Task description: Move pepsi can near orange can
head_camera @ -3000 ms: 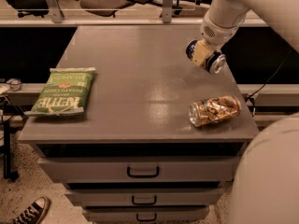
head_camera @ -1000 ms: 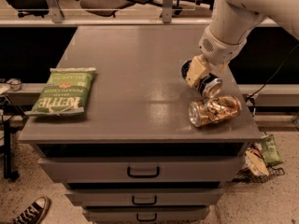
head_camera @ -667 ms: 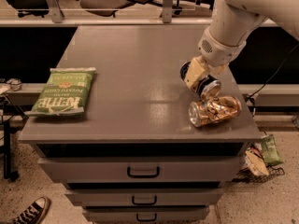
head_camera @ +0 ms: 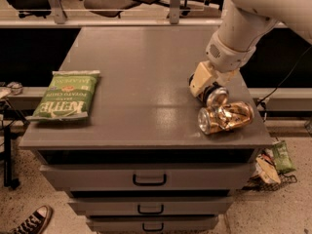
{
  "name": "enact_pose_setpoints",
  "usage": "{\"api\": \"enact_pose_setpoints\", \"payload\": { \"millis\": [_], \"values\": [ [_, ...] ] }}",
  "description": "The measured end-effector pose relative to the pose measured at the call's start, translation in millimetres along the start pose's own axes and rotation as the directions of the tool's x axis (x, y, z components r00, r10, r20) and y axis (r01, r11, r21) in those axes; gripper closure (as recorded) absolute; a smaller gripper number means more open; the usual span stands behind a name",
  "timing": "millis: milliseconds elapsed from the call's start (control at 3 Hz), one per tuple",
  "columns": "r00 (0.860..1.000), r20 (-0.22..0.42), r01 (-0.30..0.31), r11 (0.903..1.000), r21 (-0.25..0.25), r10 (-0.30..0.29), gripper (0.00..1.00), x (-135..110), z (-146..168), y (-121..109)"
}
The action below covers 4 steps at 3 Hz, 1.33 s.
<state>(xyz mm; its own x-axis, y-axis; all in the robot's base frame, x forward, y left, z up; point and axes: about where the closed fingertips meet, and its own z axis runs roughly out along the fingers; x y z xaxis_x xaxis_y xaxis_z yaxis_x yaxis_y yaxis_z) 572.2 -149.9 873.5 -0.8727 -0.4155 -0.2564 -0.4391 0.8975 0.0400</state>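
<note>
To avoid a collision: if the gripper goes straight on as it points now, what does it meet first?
Probably the pepsi can, lying just beyond the gripper, which is open; depth is unclear.

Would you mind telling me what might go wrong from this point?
The orange can lies on its side near the front right corner of the cabinet top. A nudge from the gripper or the pepsi can could roll it off. The pepsi can looks tilted, so it might roll.
</note>
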Motion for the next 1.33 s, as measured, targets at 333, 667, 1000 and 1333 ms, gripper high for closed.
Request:
{"api": "enact_pose_setpoints", "payload": {
  "millis": [333, 667, 1000, 1333],
  "values": [
    [1.000, -0.003, -0.006, 1.0000, 0.002, 0.006, 0.00, 1, 1, 0],
    [1.000, 0.000, -0.011, 0.9999, 0.007, 0.011, 0.00, 1, 0, -3],
    [1.000, 0.003, -0.018, 0.9998, 0.012, 0.018, 0.00, 1, 0, -5],
    [0.999, 0.022, -0.038, 0.9991, 0.019, 0.038, 0.00, -2, -4, -13]
  ]
}}
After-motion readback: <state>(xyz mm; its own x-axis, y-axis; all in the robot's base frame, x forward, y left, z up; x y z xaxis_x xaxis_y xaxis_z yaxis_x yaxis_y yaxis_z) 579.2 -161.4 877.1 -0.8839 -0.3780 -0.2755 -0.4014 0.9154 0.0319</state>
